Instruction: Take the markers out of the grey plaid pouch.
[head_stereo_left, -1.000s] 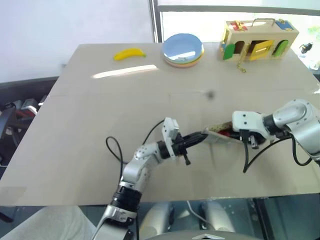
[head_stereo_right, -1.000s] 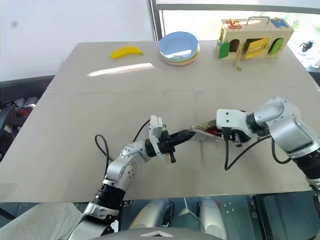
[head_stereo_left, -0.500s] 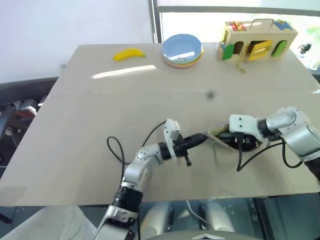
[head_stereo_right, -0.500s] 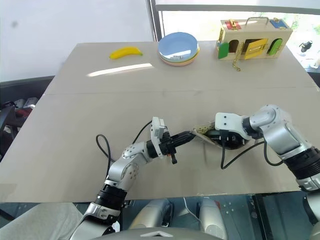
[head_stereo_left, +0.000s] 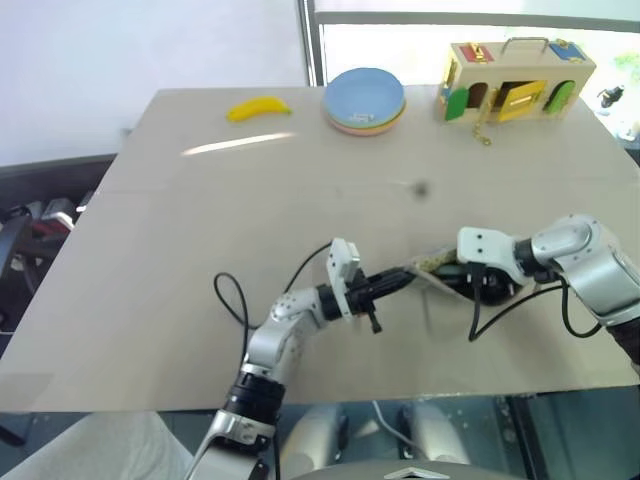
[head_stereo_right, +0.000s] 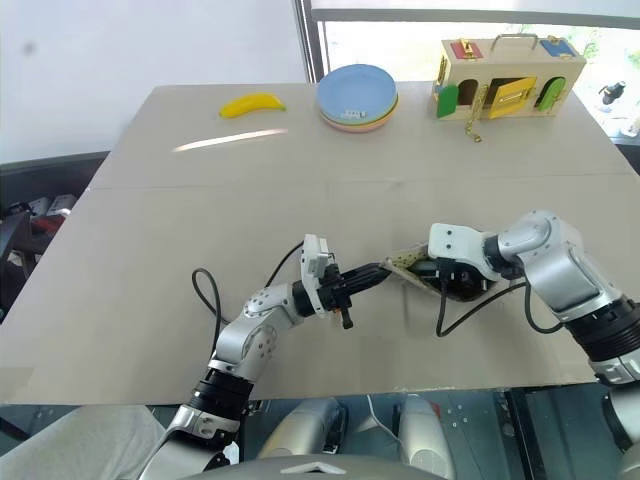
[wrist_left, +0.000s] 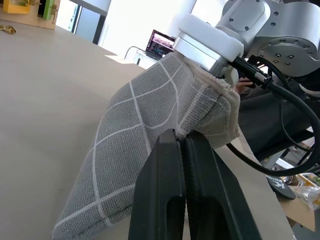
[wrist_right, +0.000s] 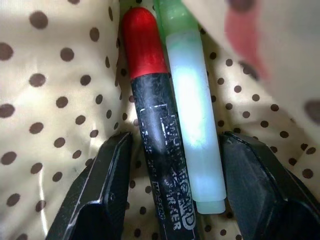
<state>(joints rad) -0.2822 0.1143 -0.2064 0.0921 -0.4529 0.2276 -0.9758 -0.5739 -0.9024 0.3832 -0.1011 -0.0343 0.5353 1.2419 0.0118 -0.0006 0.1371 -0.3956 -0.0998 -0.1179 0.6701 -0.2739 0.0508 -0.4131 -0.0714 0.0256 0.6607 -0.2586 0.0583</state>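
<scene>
Desk (head_stereo_left: 200, 220) carries the pouch (wrist_left: 145, 145). Left fingers (wrist_left: 186, 170) closed, pinching its edge. Right fingers (wrist_right: 107, 175) spread inside, straddling both markers (wrist_right: 172, 130), not gripping.

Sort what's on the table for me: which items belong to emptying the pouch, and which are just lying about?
Job:
- grey plaid pouch, pinched by the shut left gripper
- red-capped marker and light green marker inside it, between the open right gripper's fingers

Lying about:
- banana
- stacked plates
- wooden latch box
</scene>
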